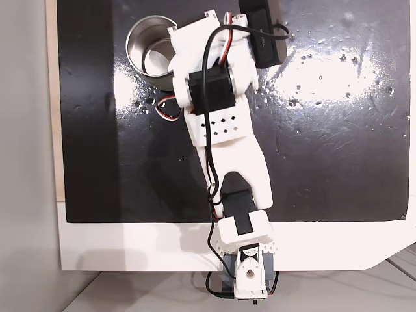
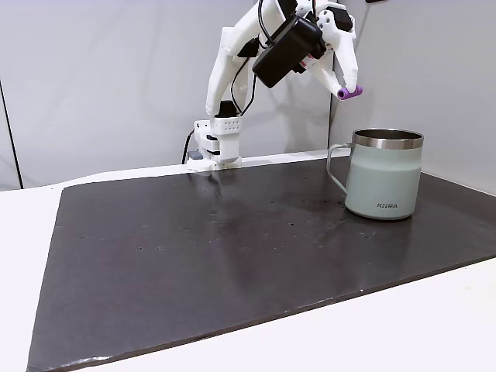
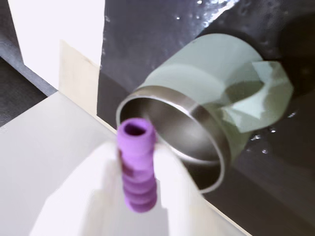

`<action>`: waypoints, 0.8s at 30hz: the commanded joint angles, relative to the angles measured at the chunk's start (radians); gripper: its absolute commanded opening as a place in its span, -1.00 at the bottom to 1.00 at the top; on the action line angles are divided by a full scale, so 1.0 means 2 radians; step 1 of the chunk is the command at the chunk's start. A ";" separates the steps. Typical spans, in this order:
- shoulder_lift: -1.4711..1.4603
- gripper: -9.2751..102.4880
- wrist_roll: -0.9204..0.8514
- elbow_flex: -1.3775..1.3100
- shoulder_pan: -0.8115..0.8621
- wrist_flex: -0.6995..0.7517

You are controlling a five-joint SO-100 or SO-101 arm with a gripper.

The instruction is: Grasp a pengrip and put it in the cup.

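A white worktop (image 2: 434, 325) carries a large black mat (image 2: 232, 263), and a white robot arm (image 1: 221, 130) mounted at the worktop's edge reaches across the mat. A pale grey-green cup (image 2: 384, 174) with a shiny steel inside stands upright on the mat, at the right in the side fixed view, its stubby handle pointing toward the arm's base. The gripper (image 2: 349, 89) is raised well above the mat, up and to the left of the cup's rim in that view, clenched around the pengrip (image 2: 350, 93), a tiny purple ribbed tube. In the wrist view the pengrip (image 3: 137, 164) sits pinched between the pale fingers (image 3: 182, 189), with the cup's open mouth just beyond it. The grasp and lift look done; what is left, by my judgement, is to carry the pengrip over the opening and let it drop inside.
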 commanded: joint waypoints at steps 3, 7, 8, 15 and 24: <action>-0.021 -0.83 0.004 -0.057 -0.038 -0.035; -0.049 -0.83 -0.015 -0.083 -0.072 -0.035; -0.056 -0.83 -0.018 -0.091 -0.081 -0.032; -0.084 -0.83 -0.040 -0.117 -0.107 -0.013; -0.084 -0.71 -0.051 -0.124 -0.096 0.015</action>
